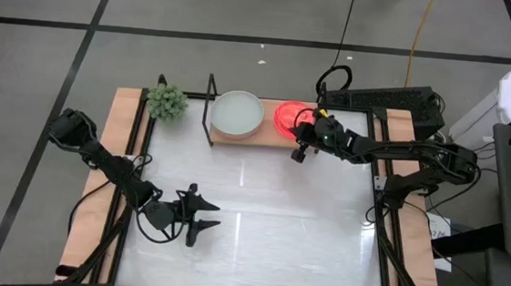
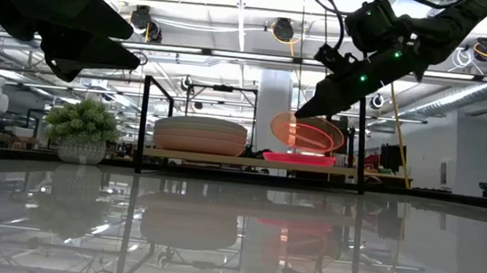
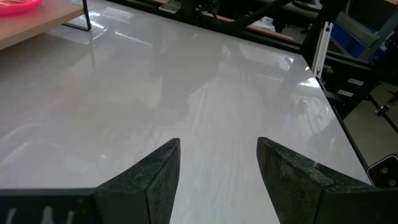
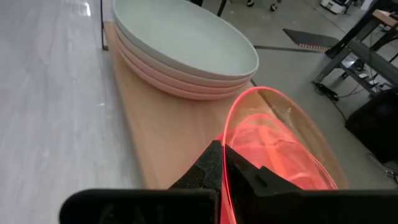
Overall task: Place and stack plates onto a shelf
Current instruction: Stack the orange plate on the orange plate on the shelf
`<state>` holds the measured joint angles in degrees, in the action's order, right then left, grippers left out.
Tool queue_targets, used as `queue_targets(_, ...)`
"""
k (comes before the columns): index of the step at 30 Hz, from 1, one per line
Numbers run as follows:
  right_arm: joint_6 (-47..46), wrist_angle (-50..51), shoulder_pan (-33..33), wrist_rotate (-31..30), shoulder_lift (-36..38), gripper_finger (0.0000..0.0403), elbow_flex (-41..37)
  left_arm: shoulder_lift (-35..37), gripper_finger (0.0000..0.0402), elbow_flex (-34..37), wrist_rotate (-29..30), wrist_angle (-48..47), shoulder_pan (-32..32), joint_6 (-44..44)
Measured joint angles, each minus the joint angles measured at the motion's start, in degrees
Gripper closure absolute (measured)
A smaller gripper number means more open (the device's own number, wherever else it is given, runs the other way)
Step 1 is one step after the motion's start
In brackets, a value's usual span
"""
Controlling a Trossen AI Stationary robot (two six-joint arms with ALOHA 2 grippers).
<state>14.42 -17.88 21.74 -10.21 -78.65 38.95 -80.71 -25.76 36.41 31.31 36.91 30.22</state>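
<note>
On the light-wood shelf [image 1: 238, 138] a stack of large matte plates [image 1: 237, 112], pale grey on top, rests on its left half. A hot pink plate [image 2: 299, 159] lies flat on the right half. Above it hangs an orange translucent plate [image 2: 307, 132], tilted, with my right gripper [image 1: 304, 133] shut on it. My left gripper [image 1: 199, 216] hovers open over the near-left part of the table, with nothing between its fingers [image 3: 158, 177]. My right gripper pinches the orange plate's rim [image 4: 227, 163] between its two fingers [image 4: 205, 168], at the edge nearest the table's near side. The fingers slant down from the table's right. The plate stands steeply tilted over the pink plate; whether its low edge touches it, I cannot tell.
A small potted plant [image 1: 166, 102] stands left of the shelf. The shelf's black wire uprights [image 2: 143, 122] rise at both ends. The white tabletop [image 1: 259, 216] stretches in front of the shelf, with wooden rails along its sides.
</note>
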Motion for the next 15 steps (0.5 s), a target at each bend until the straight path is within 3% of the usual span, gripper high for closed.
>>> queue_targets(15, 0.0, -1.2, 0.1, 0.0, 0.0, 0.0400, -0.6, 0.0, 0.0183, 0.0, 0.0, 0.0, 0.0, 0.0)
